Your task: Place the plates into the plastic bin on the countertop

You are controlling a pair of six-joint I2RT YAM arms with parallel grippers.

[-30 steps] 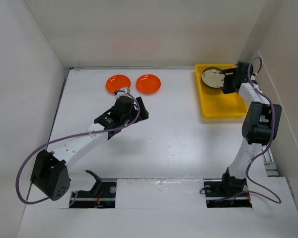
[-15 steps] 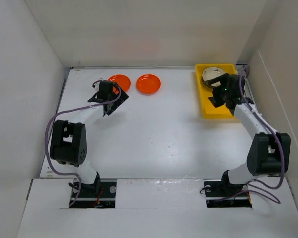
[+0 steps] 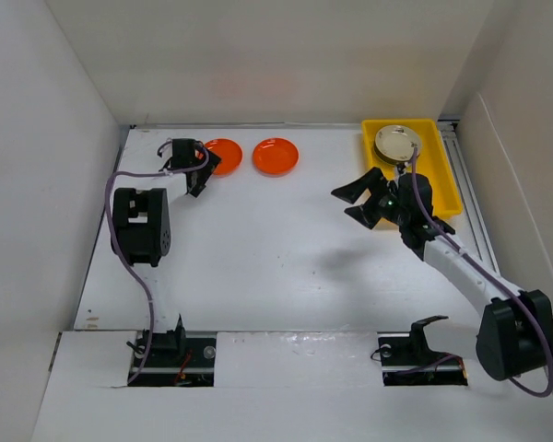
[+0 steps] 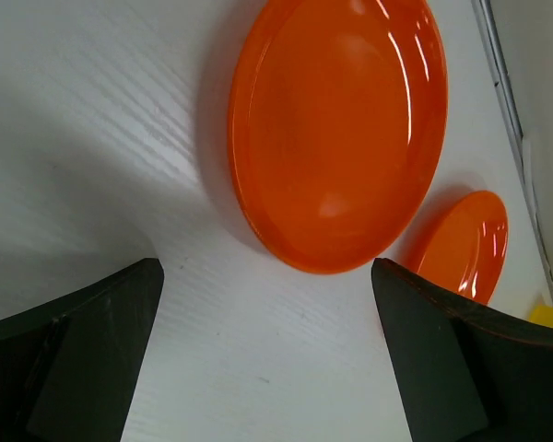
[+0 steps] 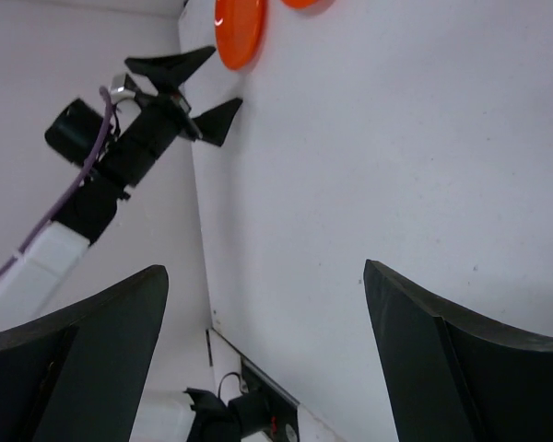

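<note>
Plates on white countertop (image 3: 286, 258): yellow bin (image 3: 440, 180) at far right holds pale plate (image 3: 398, 141) at its far end. Left orange plate (image 3: 226, 154) and right orange plate (image 3: 276, 156) lie side by side, far left. Both wide open, empty: left gripper (image 3: 201, 168) just beside left orange plate, right gripper (image 3: 346, 204) near bin's left side.

I see the first plate (image 3: 227, 153) and second plate (image 3: 276, 156) at upper left both glossy orange — bin (image 3: 445, 175) bright yellow, third plate (image 3: 398, 141) inside cream, countertop (image 3: 276, 249) white.
</note>
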